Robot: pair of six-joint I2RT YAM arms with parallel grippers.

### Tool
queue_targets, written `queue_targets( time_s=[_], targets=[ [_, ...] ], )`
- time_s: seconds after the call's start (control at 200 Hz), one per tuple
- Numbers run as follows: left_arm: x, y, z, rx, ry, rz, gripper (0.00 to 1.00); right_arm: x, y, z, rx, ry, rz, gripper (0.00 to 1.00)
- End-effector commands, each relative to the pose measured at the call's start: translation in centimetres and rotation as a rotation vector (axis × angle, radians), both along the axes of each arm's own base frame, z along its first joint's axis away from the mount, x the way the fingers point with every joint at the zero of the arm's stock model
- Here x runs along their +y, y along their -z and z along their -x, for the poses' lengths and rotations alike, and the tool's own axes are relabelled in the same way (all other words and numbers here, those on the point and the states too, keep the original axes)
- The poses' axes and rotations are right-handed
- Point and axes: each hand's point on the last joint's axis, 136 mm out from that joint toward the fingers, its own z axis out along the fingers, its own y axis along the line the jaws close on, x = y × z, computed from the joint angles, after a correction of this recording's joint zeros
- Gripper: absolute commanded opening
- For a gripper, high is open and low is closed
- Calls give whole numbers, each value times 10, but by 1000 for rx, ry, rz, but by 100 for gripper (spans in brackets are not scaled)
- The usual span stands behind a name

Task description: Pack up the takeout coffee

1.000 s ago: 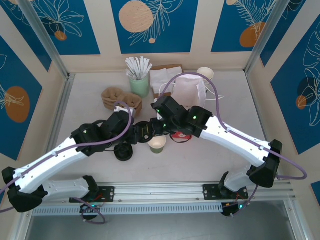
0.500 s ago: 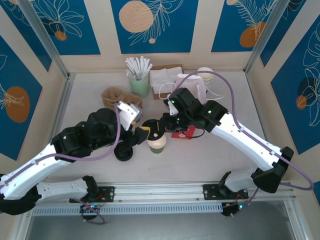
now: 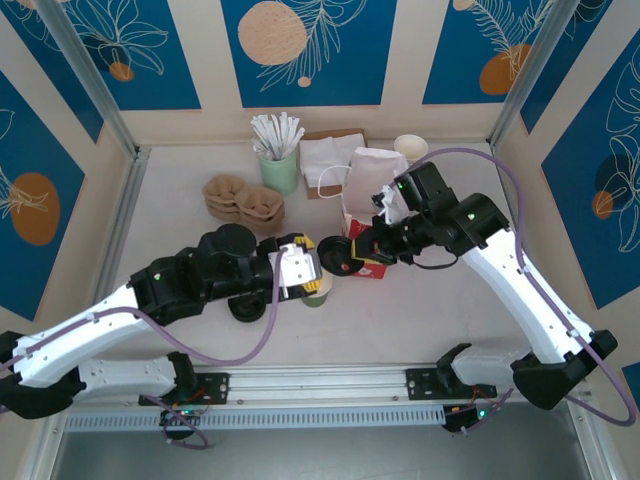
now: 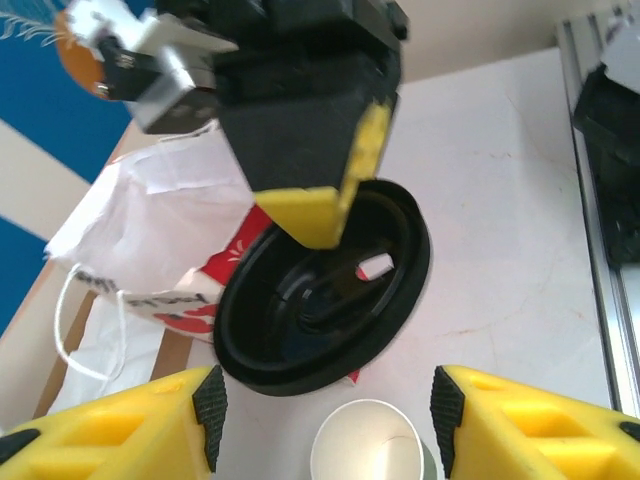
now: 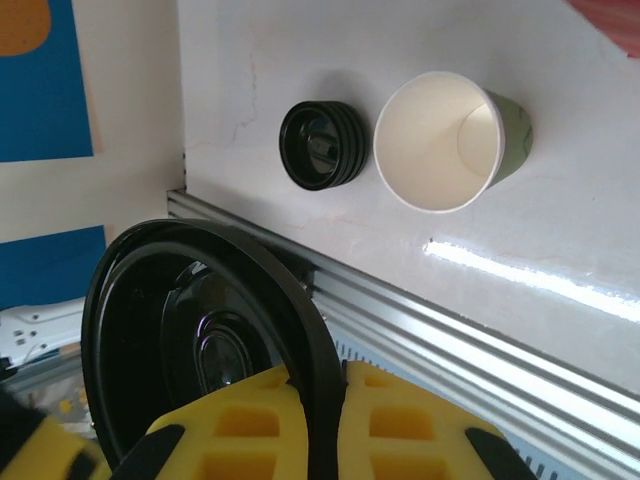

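The olive-green paper cup [image 4: 368, 445] stands open and lidless on the table, white inside. My left gripper [image 4: 325, 418] is open, high above the table, facing the black lid and not touching it. My right gripper [image 5: 320, 400] is shut on the rim of the round black lid [image 5: 200, 330], holding it tilted in the air just beyond the cup [image 5: 445, 140]. From above, the lid [image 3: 336, 255] hangs between the left gripper [image 3: 316, 284] and the right gripper [image 3: 360, 248]. The red-and-white paper bag [image 3: 375, 190] stands upright behind them.
A stack of black lids [image 5: 322, 145] lies left of the cup, near the front rail [image 3: 320, 385]. At the back are brown cup carriers [image 3: 243, 197], a green holder of straws [image 3: 278, 160], napkins [image 3: 325, 152] and white cups [image 3: 411, 146].
My right gripper has drawn back to the right with the black lid, away from above the cup. My left gripper has swung right and now stands open high above the table, facing the lid.
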Motion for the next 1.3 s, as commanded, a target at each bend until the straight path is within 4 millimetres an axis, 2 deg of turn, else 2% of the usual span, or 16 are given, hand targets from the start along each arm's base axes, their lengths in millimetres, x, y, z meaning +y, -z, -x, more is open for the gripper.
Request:
queue_targets(
  time_s=[0.0,0.475,0.78,1.005,1.17,1.295],
  targets=[
    [-15,-6,6,-119,111,-3,55,0,1,20,76,-60,-37,0],
    [-22,2,4,-132,139,-67,41,2,6,25,113,-93,-47,0],
    [-24,9,8,-108,172,-111,20,2,7,25,114,-94,-55,0],
    [-25,16,2,-120,155,-142,19,4,7,26,121,-100,-75,2],
    [-26,18,-1,-118,141,-145,14,5,4,26,113,-103,-86,8],
    [-26,14,-7,-123,93,-95,7,3,3,22,85,-87,-82,20]
  ],
)
